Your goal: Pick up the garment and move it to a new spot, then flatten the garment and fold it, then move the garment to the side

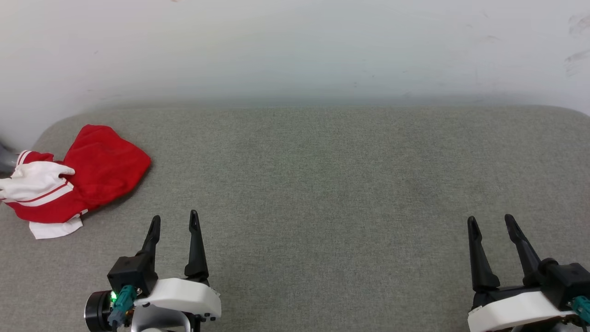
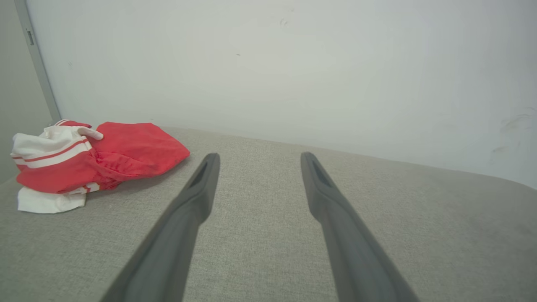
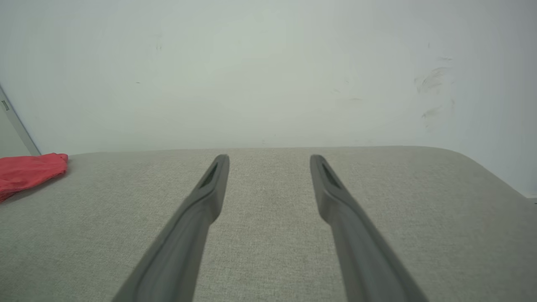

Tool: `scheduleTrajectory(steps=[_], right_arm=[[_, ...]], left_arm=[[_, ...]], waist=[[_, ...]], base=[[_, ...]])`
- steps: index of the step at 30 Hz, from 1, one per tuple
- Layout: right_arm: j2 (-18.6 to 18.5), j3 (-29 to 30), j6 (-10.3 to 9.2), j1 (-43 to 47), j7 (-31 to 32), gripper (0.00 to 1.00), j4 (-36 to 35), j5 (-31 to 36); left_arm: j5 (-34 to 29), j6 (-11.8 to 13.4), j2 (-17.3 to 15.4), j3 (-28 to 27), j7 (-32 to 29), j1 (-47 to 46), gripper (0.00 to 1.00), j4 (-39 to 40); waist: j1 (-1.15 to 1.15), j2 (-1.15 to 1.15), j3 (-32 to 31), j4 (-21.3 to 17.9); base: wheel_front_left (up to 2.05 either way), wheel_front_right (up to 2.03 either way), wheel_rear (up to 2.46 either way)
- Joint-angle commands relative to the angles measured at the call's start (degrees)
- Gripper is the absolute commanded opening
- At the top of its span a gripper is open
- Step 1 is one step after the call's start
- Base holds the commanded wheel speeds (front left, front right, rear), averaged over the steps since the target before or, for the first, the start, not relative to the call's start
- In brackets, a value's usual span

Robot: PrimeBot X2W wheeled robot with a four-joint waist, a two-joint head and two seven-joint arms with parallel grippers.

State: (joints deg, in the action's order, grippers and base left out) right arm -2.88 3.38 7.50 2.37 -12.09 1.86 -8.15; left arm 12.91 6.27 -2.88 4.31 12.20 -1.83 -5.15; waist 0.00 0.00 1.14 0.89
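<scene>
Garment (image 1: 103, 168): red w/ white sleeves, bunched in a loose heap at the far-left corner of the grey fabric-covered worktop (image 1: 322, 184), close to the white wall (image 1: 295, 46). Not flat, not folded.

L gripper (image 1: 175, 216): jaws wide apart, nothing between them. Low over the near-left part of the worktop, fingers pointing away from the robot toward the wall.
R gripper (image 1: 489, 219): same state, jaws wide, nothing held, at near right.

Position vs jaws:
- Garment sits to the left of and beyond the L gripper; clear gap of bare cloth between, no contact.
- L wrist view: garment (image 2: 134, 147) lies left of the L gripper (image 2: 259, 157), its red edge near the left finger's tip but apart from it.
- R wrist view: only a red edge of the garment (image 3: 31, 170) at far left, well apart from the R gripper (image 3: 269, 158).

Orientation (head view):
- Long axis of the heap approx. left-right, tilted a bit, right end farther from the robot.
- Rounded red lobe points right and away, toward the wall.
- White sleeve w/ red stripes lies on top at the left end, by the worktop's edge.
- A second white piece sticks out from under the heap on the near side.
- Which end is collar and which is hem: can't tell, too bunched.
</scene>
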Motion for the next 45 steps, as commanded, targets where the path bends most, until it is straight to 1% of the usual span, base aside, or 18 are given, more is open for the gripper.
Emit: scheduleTrajectory(steps=[1,16,23,25,29,38,45], right_arm=[[0.0,0.0,-0.02,0.5,-0.7,1.00,-0.7,1.2],[0.0,-0.2,-0.02,1.3,-2.3,1.00,-1.0,4.1],[0.0,-0.3,-0.02,1.8,-3.0,1.00,-1.0,5.3],[0.0,-0.3,-0.02,2.0,-3.1,1.00,-0.9,4.8],[0.0,-0.1,-0.03,2.1,-3.1,1.00,-0.2,1.9],[0.0,-0.4,-0.03,2.0,-3.1,1.00,0.5,0.5],[0.0,-0.4,-0.03,2.1,-3.1,1.00,0.9,-0.1]], left_arm=[[-1.4,-0.2,-0.3,0.2,0.5,0.2,1.00,0.6],[-5.8,-1.5,-0.1,0.0,2.2,0.8,1.00,0.5],[-7.1,-1.6,0.0,-0.1,2.8,1.1,1.00,0.0],[-7.3,-1.5,0.0,0.0,3.1,1.1,1.00,-0.2],[-5.5,-1.8,0.0,-0.1,3.0,1.2,1.00,-0.8],[-4.2,-2.2,0.0,-0.1,3.0,0.8,1.00,-2.1],[-3.9,-2.1,0.0,0.0,3.0,0.8,1.00,-2.6]], waist=[[0.00,0.00,0.0,0.0],[0.00,0.00,0.2,0.2],[0.00,0.00,0.4,0.3],[0.00,0.00,0.4,0.3],[0.00,0.00,0.4,0.4],[0.00,0.00,0.4,0.5],[0.00,0.00,0.3,0.6]], base=[[0.00,0.00,0.00],[0.00,0.00,0.00],[0.00,0.00,0.00],[0.00,0.00,0.00],[0.00,0.00,0.00],[0.00,0.00,0.00],[0.00,0.00,0.00]])
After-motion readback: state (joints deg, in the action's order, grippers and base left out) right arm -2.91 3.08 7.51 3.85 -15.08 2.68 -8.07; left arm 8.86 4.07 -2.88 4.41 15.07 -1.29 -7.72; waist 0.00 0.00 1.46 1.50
